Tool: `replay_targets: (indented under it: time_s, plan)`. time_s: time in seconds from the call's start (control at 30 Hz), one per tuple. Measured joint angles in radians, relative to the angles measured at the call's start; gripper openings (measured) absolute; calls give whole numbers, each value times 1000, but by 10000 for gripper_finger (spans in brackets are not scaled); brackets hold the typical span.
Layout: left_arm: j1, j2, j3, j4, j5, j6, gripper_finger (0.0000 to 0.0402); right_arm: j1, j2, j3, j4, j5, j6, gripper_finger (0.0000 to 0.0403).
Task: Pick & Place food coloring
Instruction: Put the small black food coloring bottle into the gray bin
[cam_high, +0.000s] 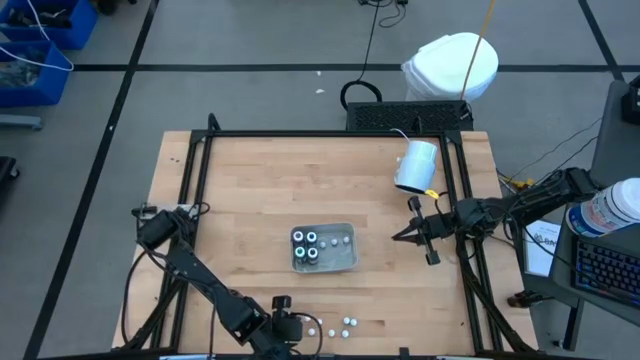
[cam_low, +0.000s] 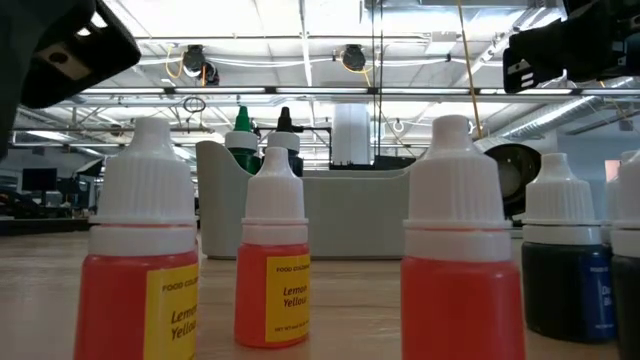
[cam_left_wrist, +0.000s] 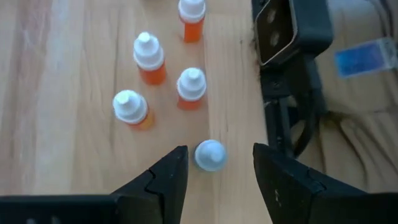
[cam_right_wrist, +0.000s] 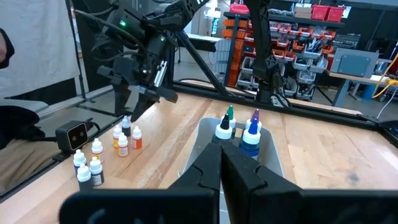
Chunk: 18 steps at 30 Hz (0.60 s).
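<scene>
Bright, even overhead light; near bottles (cam_low: 270, 270) blurred.

L arm reaches along the tabletop's near edge, elbow bent, wrist tipped down; left pincer (cam_high: 288, 325) hangs low w/ fingers (cam_left_wrist: 165, 180) spread apart, nothing gripped. R arm stretched in from the right side, wrist level; right pincer (cam_high: 402, 236) closed tight, empty, held above the tabletop.

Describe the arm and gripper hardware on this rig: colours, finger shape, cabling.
Both arms are black, jointed tubular links. The left gripper has two broad matte-black wedge fingers tapering to blunt tips. The right gripper is the same dark build, its fingers narrowing to a point. Dark cables run along the right arm.
</scene>
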Motion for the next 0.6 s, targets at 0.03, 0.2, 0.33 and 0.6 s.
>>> replay_targets:
  time_s: [0.03, 0.2, 0.33, 0.6]
  plan:
    - [1, 4, 0, 9, 5, -7, 186, 0, 0, 0, 0, 0, 0, 0]
    - [3, 15, 0, 5, 11, 1, 186, 0, 5, 0, -3, 0, -1, 0]
    - [9, 15, 0, 2, 10, 6, 186, 0, 5, 0, 0, 0, -5, 0]
    - [11, 15, 0, 1, 2, 7, 186, 0, 5, 0, 0, 0, -1, 0]
